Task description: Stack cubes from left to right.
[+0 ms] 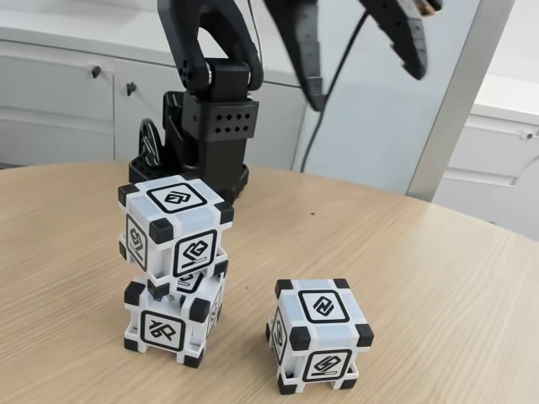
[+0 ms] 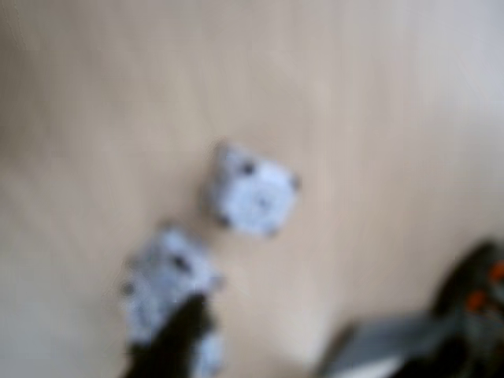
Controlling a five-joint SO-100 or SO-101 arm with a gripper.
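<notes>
Pale wood-grain table point(image 1: 438, 278): round-edged, bearing the arm's base and all three cubes; seen as a blurred tan field in the wrist view.

White cabinets point(image 1: 59, 93) with dark knobs: ranged behind the table, at the far left of the fixed view; a grey upright post point(image 1: 459, 93) is set at the right.

Black arm base point(image 1: 210, 126): planted on the table directly behind the stack, with a black cable point(image 1: 324, 101) hung beside it.

Gripper point(image 1: 362, 59): raised high at the top of the fixed view, well clear of the cubes. Its two dark fingers are spread wide apart and nothing is held between them.

Stacked cubes: an upper cube point(image 1: 174, 225) is seated on a lower cube point(image 1: 173, 318), slightly twisted and offset, at the left of the fixed view. No obstruction lies above the stack.

Single cube point(image 1: 318, 334): placed alone on the table, right of the stack and apart from it. In the wrist view two blurred white shapes are registered; which cube each is cannot be told.
</notes>
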